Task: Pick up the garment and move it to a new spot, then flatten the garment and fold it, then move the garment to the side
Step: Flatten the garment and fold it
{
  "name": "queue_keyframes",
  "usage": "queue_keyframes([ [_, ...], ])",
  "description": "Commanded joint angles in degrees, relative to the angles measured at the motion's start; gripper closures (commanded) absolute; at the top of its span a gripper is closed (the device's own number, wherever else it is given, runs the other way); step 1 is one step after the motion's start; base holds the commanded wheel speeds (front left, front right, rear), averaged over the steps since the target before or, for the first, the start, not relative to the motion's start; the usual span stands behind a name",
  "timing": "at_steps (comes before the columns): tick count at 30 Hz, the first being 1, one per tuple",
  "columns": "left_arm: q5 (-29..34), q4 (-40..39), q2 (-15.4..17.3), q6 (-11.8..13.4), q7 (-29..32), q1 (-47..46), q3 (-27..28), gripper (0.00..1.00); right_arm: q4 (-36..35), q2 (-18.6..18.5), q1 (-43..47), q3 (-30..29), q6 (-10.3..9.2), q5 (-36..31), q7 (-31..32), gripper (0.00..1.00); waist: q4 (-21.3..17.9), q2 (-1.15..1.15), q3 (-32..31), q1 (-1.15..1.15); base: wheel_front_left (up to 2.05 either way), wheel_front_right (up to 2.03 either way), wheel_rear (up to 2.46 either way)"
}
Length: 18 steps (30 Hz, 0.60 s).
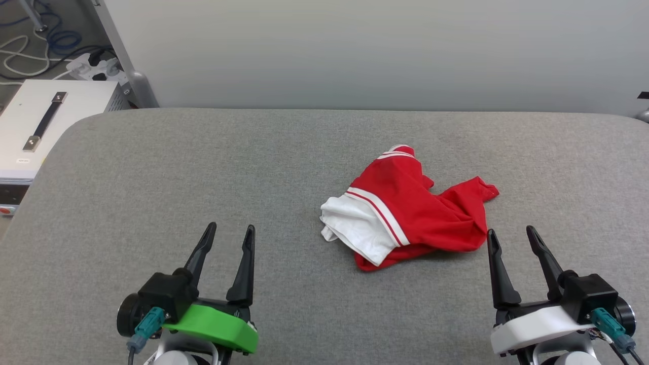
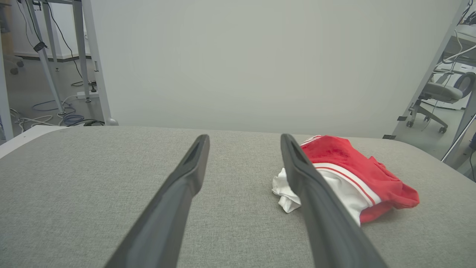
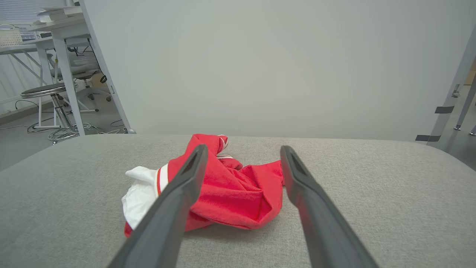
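The garment is a red shirt with a white sleeve and red-white trim, lying crumpled in a heap right of centre on the grey padded table. My left gripper hovers open at the lower left, well clear of the cloth. At the lower right my right gripper is open too, its fingertips just short of the heap's near right edge. The left wrist view has the garment past the right finger, left gripper empty. In the right wrist view the garment lies ahead, between and left of the right gripper.
A pale wall stands right behind the table's far edge. Off the table's left side sit a white case with a black handle, a power strip and cables on the floor. Stools and desk legs stand further off.
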Motion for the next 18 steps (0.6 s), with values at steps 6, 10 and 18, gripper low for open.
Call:
queue_keyframes([
  [6,1.95,0.99,-1.64,-1.61,-0.32,0.28,1.79,0.0,1.04,-0.12,0.23,2.54,-0.05,-4.46,-0.2,0.0,0.44,0.0,0.63,0.0,0.0,0.0,0.0],
  [10,2.53,1.79,-2.29,-1.99,-0.32,-0.27,1.61,0.0,1.76,-0.73,-2.68,7.83,-0.05,-5.76,7.38,0.0,1.32,0.0,1.89,0.0,0.0,0.0,0.0],
  [18,2.74,2.53,-3.2,-2.24,-0.32,-2.55,0.85,0.0,-0.87,-5.61,-12.93,16.4,-0.05,2.07,37.16,0.0,5.08,0.0,5.15,0.0,0.0,0.0,0.0],
])
